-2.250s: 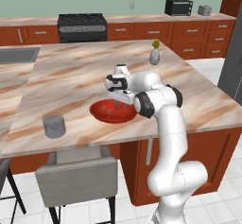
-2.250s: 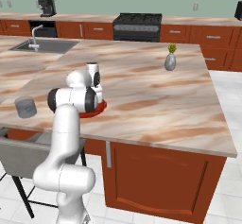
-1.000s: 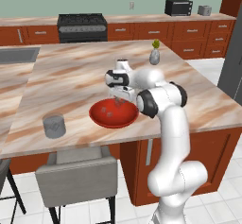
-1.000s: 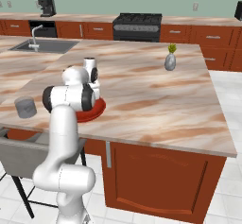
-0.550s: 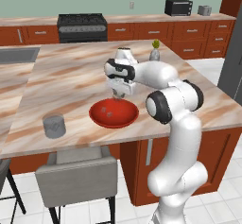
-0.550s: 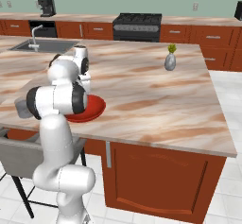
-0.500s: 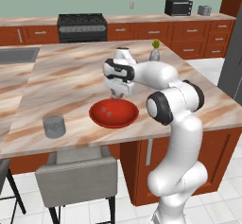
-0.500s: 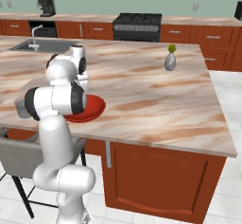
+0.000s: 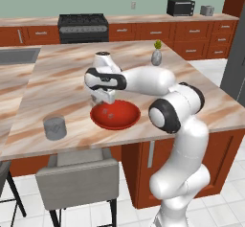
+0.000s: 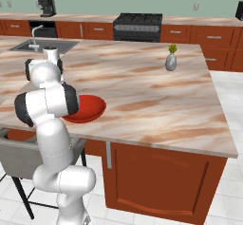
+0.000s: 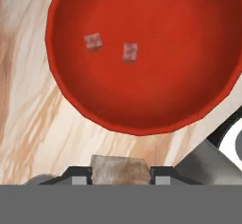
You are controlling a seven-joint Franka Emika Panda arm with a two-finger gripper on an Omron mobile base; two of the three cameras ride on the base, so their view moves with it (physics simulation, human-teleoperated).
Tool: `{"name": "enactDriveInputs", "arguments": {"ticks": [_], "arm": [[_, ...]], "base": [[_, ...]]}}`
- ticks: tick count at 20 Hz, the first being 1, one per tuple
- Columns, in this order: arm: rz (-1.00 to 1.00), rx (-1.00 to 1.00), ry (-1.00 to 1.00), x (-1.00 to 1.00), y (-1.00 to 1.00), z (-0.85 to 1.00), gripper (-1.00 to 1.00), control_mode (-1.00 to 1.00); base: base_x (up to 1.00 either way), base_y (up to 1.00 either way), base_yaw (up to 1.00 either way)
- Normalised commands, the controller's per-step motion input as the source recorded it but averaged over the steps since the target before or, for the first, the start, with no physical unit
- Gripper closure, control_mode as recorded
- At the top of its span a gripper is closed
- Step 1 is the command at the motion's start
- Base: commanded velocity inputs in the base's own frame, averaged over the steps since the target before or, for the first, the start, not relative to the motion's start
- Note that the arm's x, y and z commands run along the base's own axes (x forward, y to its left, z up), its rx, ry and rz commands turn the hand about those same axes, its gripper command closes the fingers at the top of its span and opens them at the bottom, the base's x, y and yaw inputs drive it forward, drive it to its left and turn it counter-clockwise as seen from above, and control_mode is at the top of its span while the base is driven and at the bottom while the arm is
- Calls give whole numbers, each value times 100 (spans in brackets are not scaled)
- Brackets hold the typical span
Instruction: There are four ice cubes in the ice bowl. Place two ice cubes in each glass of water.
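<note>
Gripper (image 9: 104, 96) above ice bowl (image 9: 125, 120) edge, pinched on one ice cube (image 11: 118, 169); 2 cubes (image 11: 130, 52) in bowl.

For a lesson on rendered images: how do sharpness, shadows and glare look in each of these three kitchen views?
Left base view: soft and slightly blurred, and the ice bowl shows no hard highlight. Right base view: even, flat lighting, the arm hiding part of the bowl. Hand view: blocky and pixelated up close; two ice cubes have fuzzy edges, each with a faint darker patch just below it, and the red surface shades smoothly without glare.
</note>
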Motion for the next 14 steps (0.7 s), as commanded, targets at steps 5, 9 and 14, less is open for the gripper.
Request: {"name": "enactDriveInputs", "arguments": {"ticks": [5, 9, 14], "arm": [[0, 0, -2, -6, 100, 7, 100, -100], [0, 0, -2, 0, 100, 7, 100, -100], [-1, 0, -8, 0, 100, 6, 100, -100]], "base": [[0, 0, 0], [0, 0, 0], [0, 0, 0]]}}
